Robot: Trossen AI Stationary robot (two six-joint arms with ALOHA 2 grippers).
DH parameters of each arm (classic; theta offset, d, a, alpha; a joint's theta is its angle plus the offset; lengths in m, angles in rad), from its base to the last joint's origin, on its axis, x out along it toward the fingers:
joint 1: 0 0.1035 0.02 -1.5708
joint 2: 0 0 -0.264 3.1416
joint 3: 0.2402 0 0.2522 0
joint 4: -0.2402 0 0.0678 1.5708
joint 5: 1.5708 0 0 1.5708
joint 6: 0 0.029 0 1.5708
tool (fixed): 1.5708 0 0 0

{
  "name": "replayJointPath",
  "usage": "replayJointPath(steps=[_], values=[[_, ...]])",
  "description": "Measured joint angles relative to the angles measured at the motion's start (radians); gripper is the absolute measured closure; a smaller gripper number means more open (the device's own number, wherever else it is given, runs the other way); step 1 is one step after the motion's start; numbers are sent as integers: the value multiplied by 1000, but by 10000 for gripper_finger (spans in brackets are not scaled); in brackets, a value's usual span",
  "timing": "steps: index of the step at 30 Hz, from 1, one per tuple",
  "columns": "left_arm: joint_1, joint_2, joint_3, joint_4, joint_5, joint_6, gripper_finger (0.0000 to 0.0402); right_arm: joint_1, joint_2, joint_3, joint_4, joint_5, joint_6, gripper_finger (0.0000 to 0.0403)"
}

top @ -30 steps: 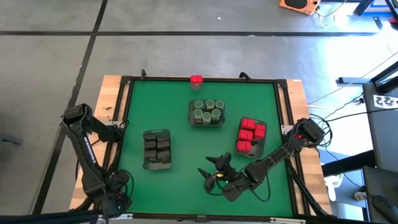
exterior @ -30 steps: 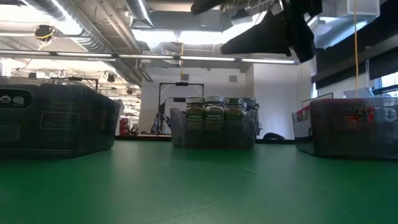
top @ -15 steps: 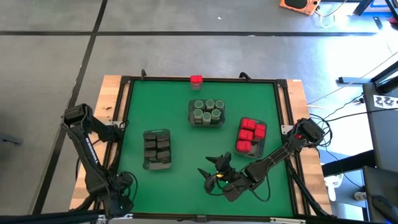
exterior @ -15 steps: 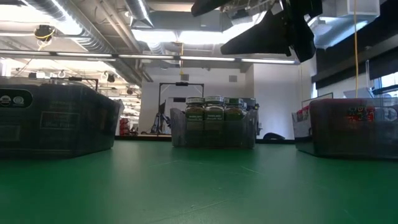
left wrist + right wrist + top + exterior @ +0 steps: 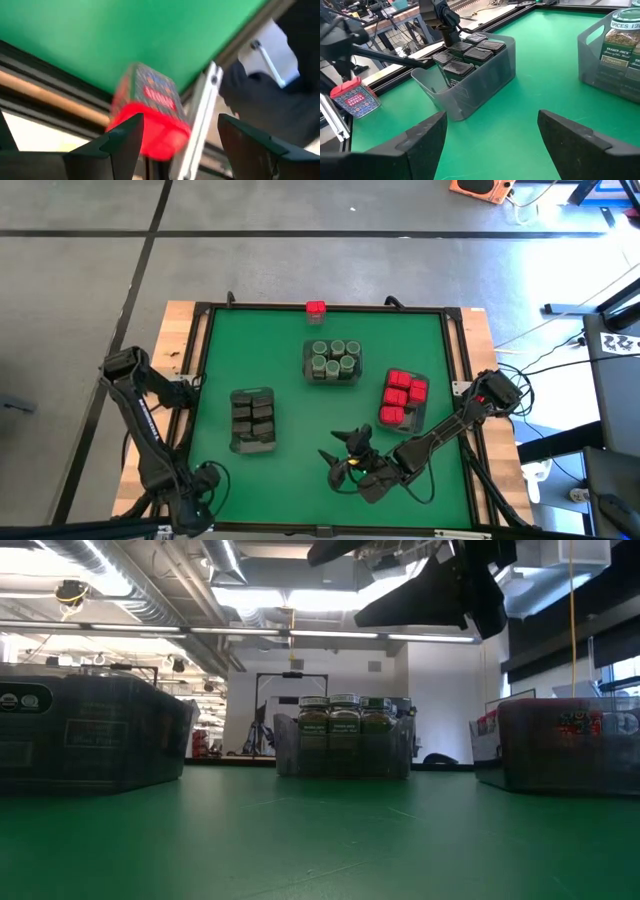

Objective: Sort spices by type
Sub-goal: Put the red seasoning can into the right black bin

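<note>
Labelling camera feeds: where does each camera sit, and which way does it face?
High: above the table, looking straight down; both arms show, left gripper near-left, right gripper near-centre.
Low: at mat level, facing the jar tray; the right arm hangs overhead.
Left wrist: faces a red box by the table edge; own gripper in the foreground.
Right wrist: faces the tin tray; own open gripper in the foreground.
Shared: both wrist views show that red box.

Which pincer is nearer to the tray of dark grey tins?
Right. The right pincer hovers over the mat just beside the tray of dark grey tins; the left pincer, open near a red box, is farther off at the table's near-left corner.
</note>
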Motion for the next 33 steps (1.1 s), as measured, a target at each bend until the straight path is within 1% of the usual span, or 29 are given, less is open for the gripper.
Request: replayJointPath(steps=[3,6,10,14,19,24,33], values=[[-18,-1,31,3,16,24,151,0,0,0,0,0,0,91],[-59,-1,31,1,28,37,155,0,0,0,-3,0,0,91],[-112,19,12,19,33,62,188,0,0,0,-3,0,0,91],[-117,42,0,-2,43,113,226,0,0,0,-4,0,0,91],[-118,67,4,-19,55,197,254,0,-1,0,0,0,1,91],[-110,68,3,-23,13,258,266,0,-1,0,0,0,4,91],[-73,68,4,-63,-55,321,269,0,-1,0,0,0,4,91]])
